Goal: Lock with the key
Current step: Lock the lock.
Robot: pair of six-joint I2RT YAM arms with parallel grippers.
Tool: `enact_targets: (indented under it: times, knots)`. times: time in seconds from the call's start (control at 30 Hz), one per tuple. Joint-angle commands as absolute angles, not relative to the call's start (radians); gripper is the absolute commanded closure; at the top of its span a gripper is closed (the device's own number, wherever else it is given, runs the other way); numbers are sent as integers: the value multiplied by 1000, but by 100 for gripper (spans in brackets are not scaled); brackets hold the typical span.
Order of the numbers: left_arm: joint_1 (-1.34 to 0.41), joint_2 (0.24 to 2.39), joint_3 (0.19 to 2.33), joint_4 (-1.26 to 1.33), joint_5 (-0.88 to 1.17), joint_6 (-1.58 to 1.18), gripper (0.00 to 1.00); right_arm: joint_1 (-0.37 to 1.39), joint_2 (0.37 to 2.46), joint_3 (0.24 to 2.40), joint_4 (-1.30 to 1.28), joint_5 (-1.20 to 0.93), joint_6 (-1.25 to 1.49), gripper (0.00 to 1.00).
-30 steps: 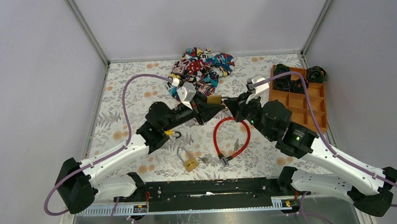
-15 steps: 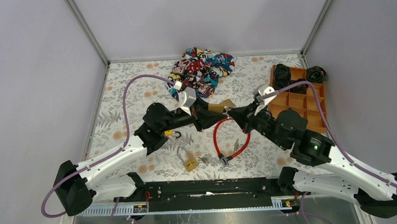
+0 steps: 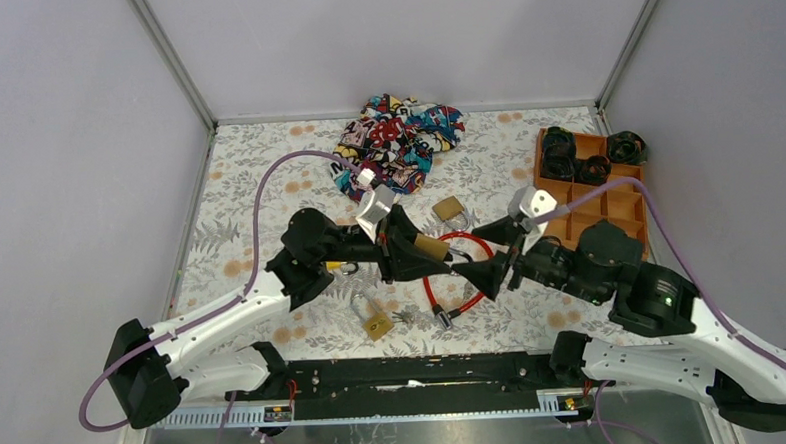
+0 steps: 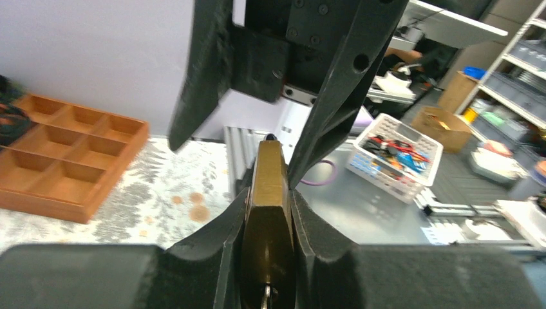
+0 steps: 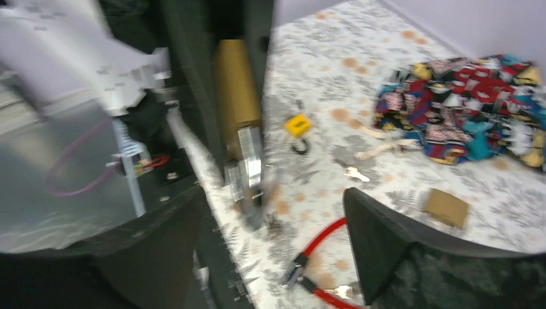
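One floral table [image 3: 257,188] carries everything. Two arms reach in from 6 o'clock and meet near its middle. One patterned cloth [image 3: 400,132] lies at 12 o'clock. One orange tray [image 3: 613,204] sits at 2 o'clock, with four dark round items [image 3: 558,140] at its far end. One red cable [image 3: 425,279] loops at the centre.

The left pincer [image 3: 417,249] is clamped on the flat sides of a brass padlock [image 4: 268,193], holding it above the cable near the table's middle. The right pincer [image 3: 465,249], at the padlock's 3 o'clock, is spread wide, its fingers [image 4: 335,90] standing either side of the lock's free end. Whether one of them touches the lock, I cannot tell.

Four padlocks in all: the gripped one, a second padlock [image 3: 376,323] lying at 6 o'clock, and a small yellow padlock [image 3: 341,267] at 9 o'clock of centre, partly under the left arm. The fourth, a brass padlock [image 3: 450,207], lies at 1 o'clock of the gripped lock. A small bunch of keys [image 3: 403,317] lies just beside the second padlock; their number is too small to tell.
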State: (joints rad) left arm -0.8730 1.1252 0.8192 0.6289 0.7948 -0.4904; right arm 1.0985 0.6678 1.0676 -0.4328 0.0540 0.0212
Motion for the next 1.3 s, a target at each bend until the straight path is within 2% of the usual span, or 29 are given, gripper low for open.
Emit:
enact_targets:
  times: [0.0, 0.07, 0.2, 0.27, 0.33, 0.43, 0.57, 0.73, 1.07, 1.27]
  knots:
    - [-849, 1101, 871, 667, 798, -537, 100, 1129, 600, 1207, -512, -172, 5, 6]
    - [-847, 1098, 870, 686, 799, -539, 100, 1129, 630, 1259, -594, -178, 9, 1]
    - [-844, 1100, 881, 708, 800, -525, 100, 1128, 729, 1301, -672, -172, 19, 0]
    - [-838, 1097, 886, 711, 801, -525, 100, 1129, 744, 1302, -664, -128, 19, 4]
    - [-836, 1086, 884, 708, 807, -520, 100, 1128, 736, 1287, -631, -64, 19, 11]
    - [-836, 1075, 874, 700, 808, -518, 100, 1129, 732, 1268, -562, -22, 24, 28]
    - [-836, 1070, 870, 709, 801, -521, 100, 1128, 786, 1261, -555, -35, 31, 38]
    - [-834, 1060, 858, 710, 806, -521, 100, 1127, 785, 1224, -522, -6, 28, 56]
    - [-834, 1059, 853, 725, 810, -538, 100, 1124, 825, 1210, -462, -25, 22, 65]
    - [-835, 1052, 850, 733, 814, -541, 100, 1101, 850, 1206, -452, -73, 20, 93]
